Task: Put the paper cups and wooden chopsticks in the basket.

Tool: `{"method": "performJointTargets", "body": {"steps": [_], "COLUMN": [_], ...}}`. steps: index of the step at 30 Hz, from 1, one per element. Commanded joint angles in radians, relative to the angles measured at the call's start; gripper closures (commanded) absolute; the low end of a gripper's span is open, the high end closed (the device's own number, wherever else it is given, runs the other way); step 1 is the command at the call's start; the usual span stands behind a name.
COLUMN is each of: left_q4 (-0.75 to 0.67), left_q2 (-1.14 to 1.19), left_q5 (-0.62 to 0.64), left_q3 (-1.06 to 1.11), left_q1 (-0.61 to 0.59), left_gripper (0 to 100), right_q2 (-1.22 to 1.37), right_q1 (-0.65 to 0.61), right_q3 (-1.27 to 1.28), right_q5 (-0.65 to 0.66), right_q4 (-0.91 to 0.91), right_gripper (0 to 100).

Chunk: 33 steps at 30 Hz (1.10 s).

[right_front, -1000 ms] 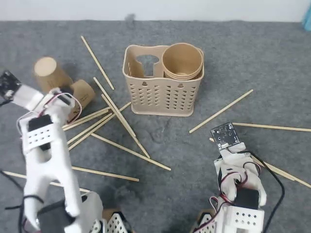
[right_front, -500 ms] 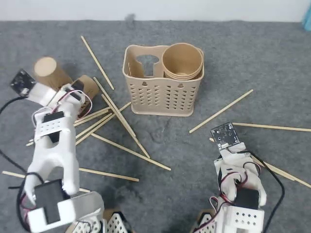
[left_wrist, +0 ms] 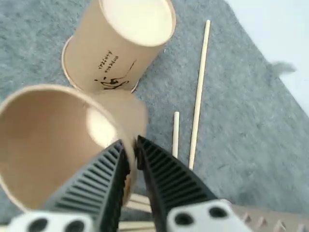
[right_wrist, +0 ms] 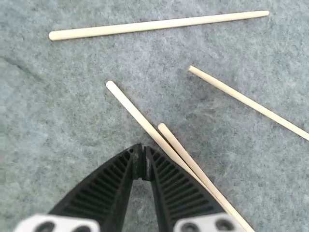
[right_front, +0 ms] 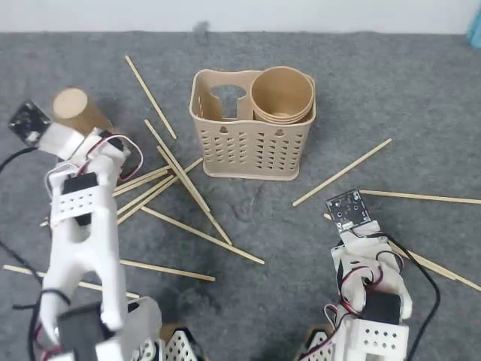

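My left gripper [left_wrist: 129,145] is shut on the rim of a paper cup [left_wrist: 48,140], one finger inside its open mouth and one outside. Just beyond it a second paper cup [left_wrist: 120,43] stands upside down on the grey carpet, also seen at the far left [right_front: 75,109]. In the high view my left gripper [right_front: 113,147] sits beside that cup. The tan basket [right_front: 225,143] stands at the centre back with stacked cups [right_front: 282,94] in its right compartment. My right gripper [right_wrist: 144,152] is shut and holds nothing, low over the carpet beside two chopsticks [right_wrist: 159,135].
Several wooden chopsticks lie between the left arm and the basket [right_front: 180,180]. Others [right_front: 421,197] lie right of the basket [right_front: 342,173] and near the right arm. The basket's left compartment [right_front: 225,101] holds no cups. A white wall edge runs along the back.
My left gripper closed at the two cups and now covers the cup that lay on its side. The right arm has not moved.
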Motion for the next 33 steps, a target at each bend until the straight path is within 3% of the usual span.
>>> {"method": "performJointTargets", "body": {"steps": [1,7,15,24,33], "left_q4": [0.101,0.344,0.535,0.546,0.497], "left_q2": [-0.164,-0.402,-0.522,-0.336,-0.074], "left_q5": [0.000,-0.252,-0.557,-0.812,-0.930], "left_q3": [-0.005,-0.005,-0.027,-0.188,-0.325], "left_q1": [-0.002,-0.012,-0.201,-0.430,-0.516], "left_gripper": [99,99,99,99,99], "right_q2": [-0.015,-0.015,-0.015,-0.015,-0.015], "right_q1": [-0.008,-0.008,-0.008,-0.008,-0.008], "right_q3": [-0.014,-0.014,-0.014,-0.014,-0.014], "right_q5": [0.012,0.012,0.012,0.012,0.012], "right_q4": [0.012,0.012,0.012,0.024,0.024], "right_gripper": [99.1,99.1,99.1,99.1,99.1]}}
